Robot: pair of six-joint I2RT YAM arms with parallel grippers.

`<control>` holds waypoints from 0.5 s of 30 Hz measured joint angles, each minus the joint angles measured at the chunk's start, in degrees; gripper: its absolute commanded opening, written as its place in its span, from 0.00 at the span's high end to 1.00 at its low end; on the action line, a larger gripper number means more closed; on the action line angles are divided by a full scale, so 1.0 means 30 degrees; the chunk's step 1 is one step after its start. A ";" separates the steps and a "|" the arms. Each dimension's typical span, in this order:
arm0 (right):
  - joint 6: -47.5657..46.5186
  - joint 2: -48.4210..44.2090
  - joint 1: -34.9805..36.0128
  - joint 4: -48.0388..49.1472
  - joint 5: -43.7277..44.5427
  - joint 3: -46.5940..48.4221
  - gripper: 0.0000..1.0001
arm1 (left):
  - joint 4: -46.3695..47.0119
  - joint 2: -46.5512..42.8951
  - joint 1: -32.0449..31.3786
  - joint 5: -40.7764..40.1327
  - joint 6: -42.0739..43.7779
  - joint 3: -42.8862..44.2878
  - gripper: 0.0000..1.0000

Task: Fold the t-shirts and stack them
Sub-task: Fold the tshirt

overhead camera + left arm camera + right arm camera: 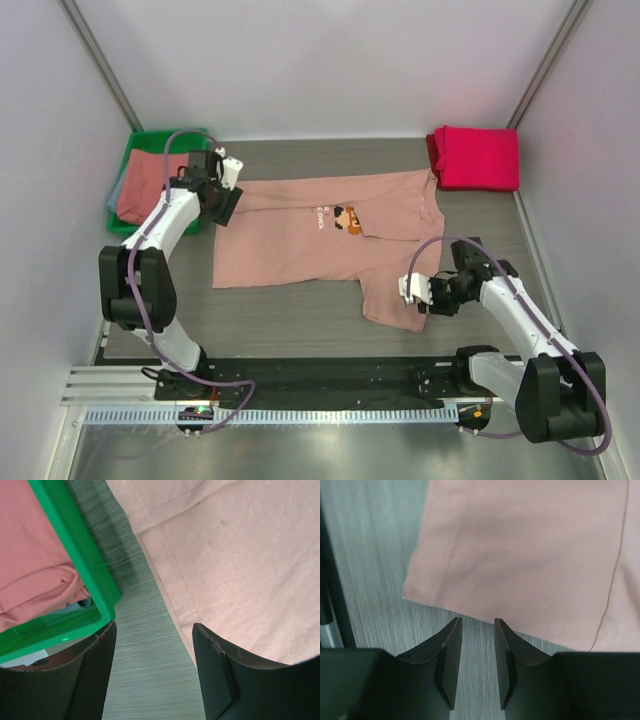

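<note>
— Salmon-pink cotton t-shirt with pixel print [320, 240]?
— Flat, mid-frame in the top view; upper-left corner at the wide-spread left gripper [152, 627], lower-right sleeve edge just beyond the narrowly parted, empty right gripper [477, 622].
— Green plastic bin [92, 575]?
— Upper left, holding folded salmon tees [35, 565]. Upper right: folded magenta tee [478, 157].

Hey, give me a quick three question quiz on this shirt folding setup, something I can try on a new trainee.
1. True or false: the magenta t-shirt lies folded on the table, outside the green bin.
2. Relative to the spread salmon t-shirt, the left gripper is: A) shut on it; B) open at its edge; C) down inside the bin.
3. How many t-shirts lie unfolded on the table?
Key: 1 true; 2 B; 3 one.
</note>
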 measured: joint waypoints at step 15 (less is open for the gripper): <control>-0.8990 0.2186 0.1253 -0.4131 -0.1107 -0.0233 0.64 | -0.0845 0.2113 0.0000 0.0066 0.0058 0.0845 0.40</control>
